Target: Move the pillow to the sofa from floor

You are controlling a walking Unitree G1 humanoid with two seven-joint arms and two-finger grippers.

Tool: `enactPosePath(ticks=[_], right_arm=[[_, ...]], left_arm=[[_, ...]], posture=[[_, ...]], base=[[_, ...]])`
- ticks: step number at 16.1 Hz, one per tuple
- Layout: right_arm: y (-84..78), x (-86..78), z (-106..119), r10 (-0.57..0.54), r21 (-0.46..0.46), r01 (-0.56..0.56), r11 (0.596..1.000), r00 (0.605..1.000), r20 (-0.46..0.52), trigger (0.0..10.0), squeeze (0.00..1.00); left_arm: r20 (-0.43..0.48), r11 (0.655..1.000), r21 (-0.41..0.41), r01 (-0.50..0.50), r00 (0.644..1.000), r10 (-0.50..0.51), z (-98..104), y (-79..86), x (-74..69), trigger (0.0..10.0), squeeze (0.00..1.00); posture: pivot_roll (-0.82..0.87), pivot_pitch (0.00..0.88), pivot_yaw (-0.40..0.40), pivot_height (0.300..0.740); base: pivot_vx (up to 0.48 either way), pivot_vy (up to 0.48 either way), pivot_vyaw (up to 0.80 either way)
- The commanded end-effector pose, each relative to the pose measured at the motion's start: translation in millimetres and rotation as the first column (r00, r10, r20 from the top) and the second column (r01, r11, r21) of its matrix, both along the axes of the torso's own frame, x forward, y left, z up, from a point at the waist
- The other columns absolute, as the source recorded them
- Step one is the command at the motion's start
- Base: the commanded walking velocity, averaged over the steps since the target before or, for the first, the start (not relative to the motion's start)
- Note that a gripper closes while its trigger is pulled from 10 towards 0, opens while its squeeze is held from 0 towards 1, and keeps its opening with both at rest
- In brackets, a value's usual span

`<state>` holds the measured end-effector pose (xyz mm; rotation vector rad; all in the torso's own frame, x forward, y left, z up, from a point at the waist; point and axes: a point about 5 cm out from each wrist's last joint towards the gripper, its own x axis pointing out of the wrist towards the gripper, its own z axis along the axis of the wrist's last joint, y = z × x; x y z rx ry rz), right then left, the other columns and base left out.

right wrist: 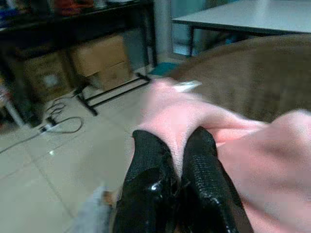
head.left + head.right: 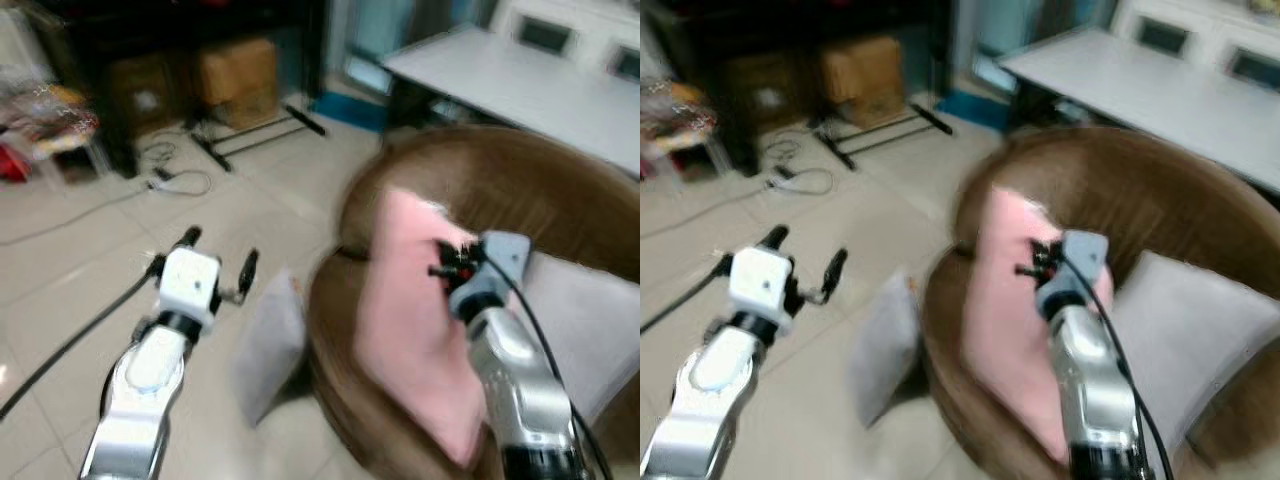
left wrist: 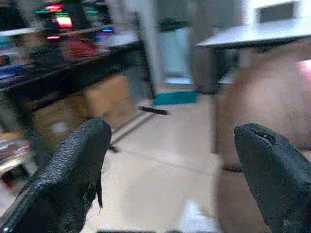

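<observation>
Right arm is stretched forward and up over the brown sofa (image 2: 520, 190), its right end effector (image 1: 176, 165) clenched on a fold of the pink pillow (image 2: 410, 320). The pillow hangs over the sofa's seat, long axis running top to bottom, upper end toward the backrest. Left arm reaches forward above the floor (image 2: 90, 290), left end effector (image 2: 218, 255) spread wide and holding nothing. A grey pillow (image 2: 272, 345) leans against the sofa base on the floor; another grey cushion (image 2: 585, 320) lies on the seat.
</observation>
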<state>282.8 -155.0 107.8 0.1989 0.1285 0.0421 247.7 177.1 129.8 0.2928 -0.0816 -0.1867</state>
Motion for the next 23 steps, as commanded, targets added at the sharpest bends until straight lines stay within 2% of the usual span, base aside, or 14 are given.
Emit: enactPosePath(ticks=[1, 7, 11, 14, 19, 23], right_arm=[[22.4, 5.4, 18, 0.094, 0.016, -0.096, 0.995, 0.991, 0.092, 10.0, 0.00], [31.9, 8.6, 26, 0.145, 0.011, -0.147, 0.989, 0.983, 0.114, 10.0, 0.00], [32.3, 9.7, 27, 0.124, 0.026, -0.127, 0.992, 0.988, 0.096, 10.0, 0.00], [29.6, 10.7, 26, 0.109, 0.032, -0.112, 0.993, 0.991, 0.084, 10.0, 0.00], [25.2, 9.3, 22, 0.074, 0.044, -0.076, 0.996, 0.996, 0.047, 10.0, 0.00], [25.0, 8.3, 21, 0.069, 0.049, -0.071, 0.996, 0.997, 0.044, 10.0, 0.00]], left_arm=[[-0.027, 1.000, 0.006, -0.027, 0.999, 0.027, -5, 8.2, -3.6, 10.0, 0.00], [-0.043, 1.000, 0.010, -0.013, 0.999, 0.013, -6, 7.2, -7.4, 10.0, 0.00], [-0.085, 0.998, 0.030, 0.061, 0.995, -0.059, -11, 2.1, -13.0, 10.0, 0.00], [-0.100, 0.994, 0.018, 0.106, 0.990, -0.104, -13, -3.0, -15.9, 10.0, 0.00], [-0.096, 0.998, 0.038, 0.048, 0.994, -0.044, -12, 2.4, -11.9, 10.0, 0.00], [-0.091, 0.998, 0.031, 0.057, 0.994, -0.054, -11, 2.3, -11.4, 10.0, 0.00]], posture=[[0.06, 0.000, -0.050, 0.740], [0.07, 0.000, -0.062, 0.740], [0.07, 0.000, -0.063, 0.740], [0.07, 0.000, -0.062, 0.740], [0.07, 0.000, -0.062, 0.740], [0.07, 0.000, -0.057, 0.740]], base=[[0.277, 0.000, 0.00], [0.229, 0.000, 0.00], [0.000, 0.000, 0.00], [0.000, 0.000, -0.80], [0.000, 0.000, -0.80], [0.303, 0.000, 0.00]])
